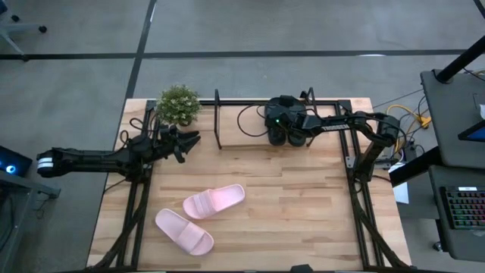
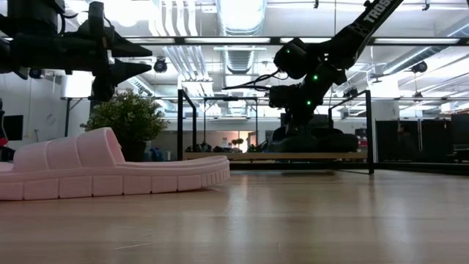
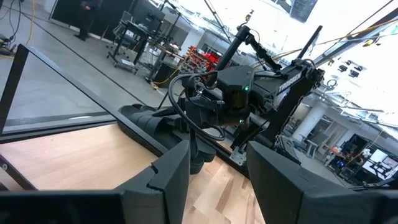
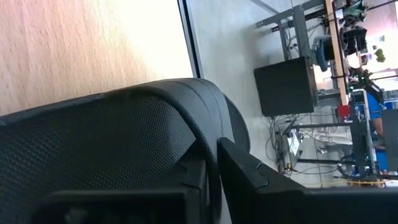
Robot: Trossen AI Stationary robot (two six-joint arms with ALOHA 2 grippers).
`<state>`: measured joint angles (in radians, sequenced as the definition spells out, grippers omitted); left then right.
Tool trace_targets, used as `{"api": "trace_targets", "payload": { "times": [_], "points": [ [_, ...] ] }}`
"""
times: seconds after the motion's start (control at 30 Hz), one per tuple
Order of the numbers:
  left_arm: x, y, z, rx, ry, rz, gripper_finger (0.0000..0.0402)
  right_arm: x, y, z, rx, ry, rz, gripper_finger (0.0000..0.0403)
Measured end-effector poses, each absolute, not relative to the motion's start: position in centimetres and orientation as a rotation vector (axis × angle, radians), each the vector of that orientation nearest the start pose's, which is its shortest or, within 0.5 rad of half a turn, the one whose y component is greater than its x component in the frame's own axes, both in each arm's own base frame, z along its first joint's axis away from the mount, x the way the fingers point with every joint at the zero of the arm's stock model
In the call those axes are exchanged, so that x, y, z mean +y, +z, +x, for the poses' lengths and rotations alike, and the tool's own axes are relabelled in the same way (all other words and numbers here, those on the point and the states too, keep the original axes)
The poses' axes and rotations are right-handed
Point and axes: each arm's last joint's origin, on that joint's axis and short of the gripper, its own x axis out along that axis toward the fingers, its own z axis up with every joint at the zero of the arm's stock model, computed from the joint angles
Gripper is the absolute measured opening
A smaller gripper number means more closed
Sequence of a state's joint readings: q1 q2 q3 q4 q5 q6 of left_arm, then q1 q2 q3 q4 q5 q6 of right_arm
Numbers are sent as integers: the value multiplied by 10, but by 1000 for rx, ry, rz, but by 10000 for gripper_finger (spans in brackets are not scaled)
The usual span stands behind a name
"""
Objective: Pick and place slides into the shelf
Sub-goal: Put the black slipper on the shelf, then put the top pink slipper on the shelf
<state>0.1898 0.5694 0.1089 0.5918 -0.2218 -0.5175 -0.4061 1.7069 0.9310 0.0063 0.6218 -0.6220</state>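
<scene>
While the right arm reaches over the shelf, the scene reads as follows:

Right gripper (image 1: 290,129): down at the back right of the table, over the black slides — its fingers (image 4: 239,165) pinch the strap of a black slide (image 4: 124,143), with only a thin gap between them.

Black slides (image 1: 284,135): 2, side by side on the shelf's board, under the right gripper.

Shelf (image 1: 227,101): black tube rack along the table's far edge, with a light wooden board; its left part is bare.

Left gripper (image 1: 186,142): held in the air above the table's left side, near the potted plant, pointing toward the shelf — fingers (image 3: 168,174) parted, nothing between them.

Pink slides (image 1: 214,201): 2, on the tabletop at the near left, 1 (image 1: 184,230) lying just in front of the other, toes angled apart.

Potted plant (image 1: 178,105): at the back left corner, beside the shelf's left end.
</scene>
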Motion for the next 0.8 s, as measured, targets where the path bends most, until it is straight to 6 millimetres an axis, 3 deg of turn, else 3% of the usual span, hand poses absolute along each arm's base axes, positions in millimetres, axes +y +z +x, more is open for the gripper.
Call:
{"api": "trace_targets", "payload": {
  "times": [0.53,0.8],
  "points": [
    [32,203,135,-234,368,-511,144,-145,183,299,1044,-668,-574,140],
    [32,203,135,-233,368,-511,144,-142,178,292,1112,-632,-499,157]
  ]
}}
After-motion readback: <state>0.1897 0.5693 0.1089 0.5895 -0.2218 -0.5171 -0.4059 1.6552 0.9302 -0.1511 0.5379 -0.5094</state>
